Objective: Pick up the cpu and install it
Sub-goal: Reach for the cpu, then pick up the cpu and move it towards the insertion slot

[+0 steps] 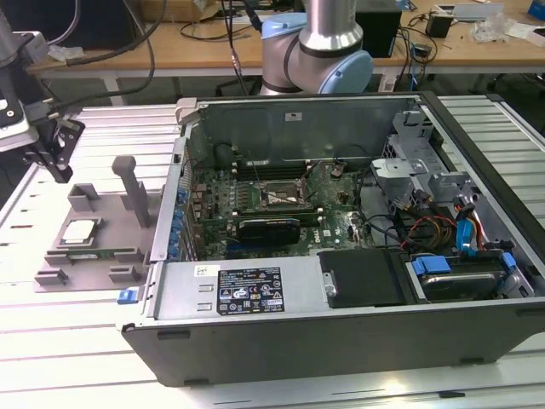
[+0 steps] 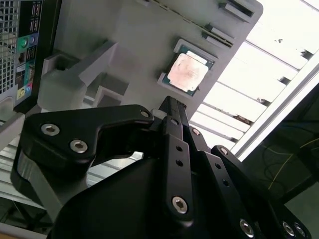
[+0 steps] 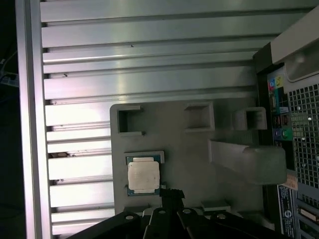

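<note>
The cpu [image 1: 79, 230] is a small square chip with a pale metal top, lying flat in a recess of the grey plastic tray [image 1: 111, 223] on the exterior view's left. My gripper [image 1: 58, 169] hangs above and behind the tray, apart from the chip. In both wrist views the cpu [image 2: 187, 72] [image 3: 143, 175] lies just beyond my black fingertips. The gripper [image 2: 172, 105] [image 3: 169, 193] is shut with nothing between its fingers. The open computer case [image 1: 341, 332] shows its motherboard socket [image 1: 281, 196].
The tray carries an upright post [image 1: 128, 183] and a long dark card [image 1: 94, 253] near the cpu. The case's metal side wall [image 1: 174, 213] stands right beside the tray. The arm's base [image 1: 328, 43] rises behind the case. Ribbed aluminium table [image 3: 149, 55] surrounds the tray.
</note>
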Tool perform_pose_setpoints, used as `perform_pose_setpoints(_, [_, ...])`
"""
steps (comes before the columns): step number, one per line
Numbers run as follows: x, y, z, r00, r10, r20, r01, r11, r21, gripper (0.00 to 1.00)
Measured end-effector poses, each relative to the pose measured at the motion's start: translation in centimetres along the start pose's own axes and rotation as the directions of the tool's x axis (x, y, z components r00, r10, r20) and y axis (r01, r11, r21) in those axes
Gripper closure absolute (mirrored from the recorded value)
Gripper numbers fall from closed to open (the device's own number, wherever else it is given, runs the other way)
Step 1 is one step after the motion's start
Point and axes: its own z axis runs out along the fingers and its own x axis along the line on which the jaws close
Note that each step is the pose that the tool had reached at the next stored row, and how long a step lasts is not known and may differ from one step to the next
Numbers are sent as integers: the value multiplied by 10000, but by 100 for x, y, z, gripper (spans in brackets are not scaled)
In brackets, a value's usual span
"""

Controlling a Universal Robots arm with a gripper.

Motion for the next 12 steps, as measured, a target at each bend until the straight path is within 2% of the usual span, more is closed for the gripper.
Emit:
perform_pose_setpoints(3, [41,-58,15,10000,-1,1,1,10000,30,89])
perform_pose_setpoints(12, [41,-64,16,10000,-2,1,2,10000,37,89])
